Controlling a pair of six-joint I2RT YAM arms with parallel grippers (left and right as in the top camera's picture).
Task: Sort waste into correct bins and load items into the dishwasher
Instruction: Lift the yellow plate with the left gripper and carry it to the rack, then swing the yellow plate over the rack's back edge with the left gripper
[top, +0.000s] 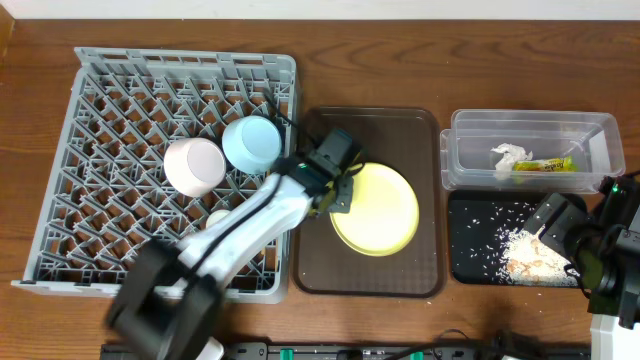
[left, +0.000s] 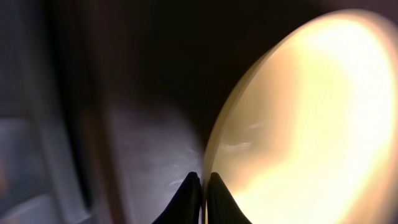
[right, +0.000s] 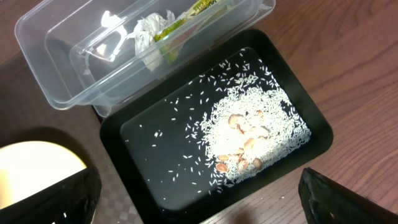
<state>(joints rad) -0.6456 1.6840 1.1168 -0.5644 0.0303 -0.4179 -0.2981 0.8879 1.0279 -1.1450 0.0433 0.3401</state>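
The round yellow plate (top: 380, 210) is held just above the brown serving tray (top: 420, 130). My left gripper (top: 338, 193) is shut on the plate's left rim. In the left wrist view the two dark fingertips (left: 193, 196) pinch the thin edge of the plate (left: 311, 118). My right gripper (top: 557, 228) hovers open over the black tray (top: 470, 215), which holds a heap of rice (top: 530, 255). In the right wrist view its gripper (right: 199, 208) stands wide apart above the black tray (right: 155, 149) and the rice (right: 255, 130). The clear tub (top: 590, 130) holds the white napkin (top: 508, 157) and the yellow-green wrapper (top: 545, 166).
The grey dish rack (top: 110, 120) fills the left of the table, with a pink bowl (top: 195, 165), a blue bowl (top: 250, 143) and a small white cup (top: 217, 216) in it. The clear tub (right: 50, 68) and black tray sit one behind the other at the right edge.
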